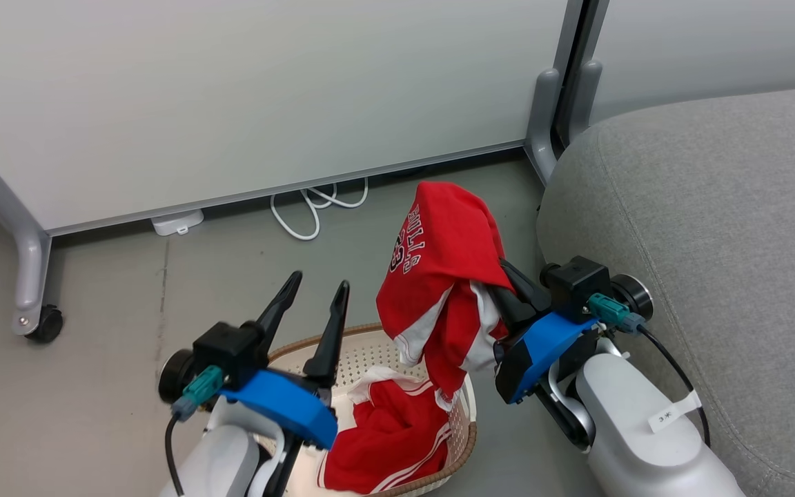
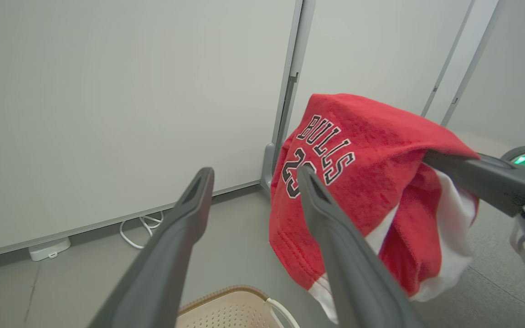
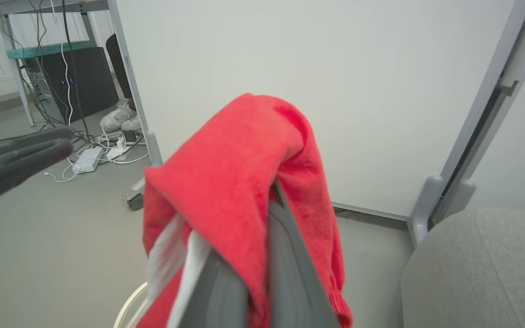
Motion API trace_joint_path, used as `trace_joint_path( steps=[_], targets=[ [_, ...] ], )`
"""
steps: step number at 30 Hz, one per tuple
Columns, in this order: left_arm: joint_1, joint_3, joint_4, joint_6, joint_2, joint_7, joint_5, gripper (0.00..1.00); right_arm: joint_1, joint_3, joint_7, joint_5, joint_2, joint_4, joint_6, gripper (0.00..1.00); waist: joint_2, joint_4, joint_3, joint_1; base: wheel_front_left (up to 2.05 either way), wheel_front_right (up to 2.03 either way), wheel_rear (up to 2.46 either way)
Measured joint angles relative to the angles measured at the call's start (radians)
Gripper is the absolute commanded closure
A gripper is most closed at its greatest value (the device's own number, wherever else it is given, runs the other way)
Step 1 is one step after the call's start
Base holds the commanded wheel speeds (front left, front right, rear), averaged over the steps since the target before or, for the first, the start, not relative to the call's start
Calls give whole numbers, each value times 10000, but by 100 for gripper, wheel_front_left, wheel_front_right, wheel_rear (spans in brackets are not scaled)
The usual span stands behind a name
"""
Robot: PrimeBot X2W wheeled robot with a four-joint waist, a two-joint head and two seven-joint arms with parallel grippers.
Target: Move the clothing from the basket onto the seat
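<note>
A red jersey (image 1: 439, 255) with "BULLS 23" lettering hangs above the floor, draped over my right gripper (image 1: 516, 288), which is shut on it; the cloth hides the fingertips. It hangs just left of the grey seat (image 1: 715, 228). A second red garment (image 1: 390, 442) with white stripes lies in the cream basket (image 1: 465, 442). My left gripper (image 1: 319, 281) stands open and empty above the basket's far rim, a little left of the jersey. In the left wrist view, the jersey (image 2: 358, 182) hangs beyond the open left gripper (image 2: 255, 175). The right wrist view has the jersey (image 3: 244, 182) over the fingers (image 3: 285, 273).
A white partition (image 1: 266, 90) on wheeled grey feet (image 1: 32, 276) stands behind the basket, with a white cable (image 1: 315, 207) and adapter (image 1: 177, 222) at its base. A person's white shoes (image 3: 119, 120) and a tangle of cables show beyond the partition.
</note>
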Motion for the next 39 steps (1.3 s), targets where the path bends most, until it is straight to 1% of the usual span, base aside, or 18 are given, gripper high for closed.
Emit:
trace_joint_path(
  steps=[7, 16, 23, 30, 34, 39],
  targets=[
    [1059, 1175, -499, -328, -46, 0, 836, 0, 135, -79, 0, -61, 0, -6, 0, 100, 0, 5, -120, 0, 0, 0, 0],
    [1935, 2069, -706, -516, -320, 0, 1509, 0, 269, -167, 0, -90, 0, 50, 0, 100, 0, 25, -242, 0, 0, 0, 0],
    [2006, 2336, -629, -589, -529, 0, 1791, 0, 279, -153, 0, -98, 0, 56, 0, 100, 0, -15, -267, 0, 0, 0, 0],
    [2003, 2389, -487, -619, -623, 0, 1879, 0, 310, -171, 0, -84, 0, 36, 0, 100, 0, -172, -213, 0, 0, 0, 0],
    [1987, 2416, -510, -637, -640, 0, 1891, 0, 311, -163, 0, -77, 0, -4, 0, 100, 0, -373, -152, 0, 0, 0, 0],
    [1938, 2405, -591, -637, -616, 2, 1871, 0, 291, -161, -2, -67, 0, -67, 0, 100, 0, -819, -62, 0, 0, 0, 0]
  ],
)
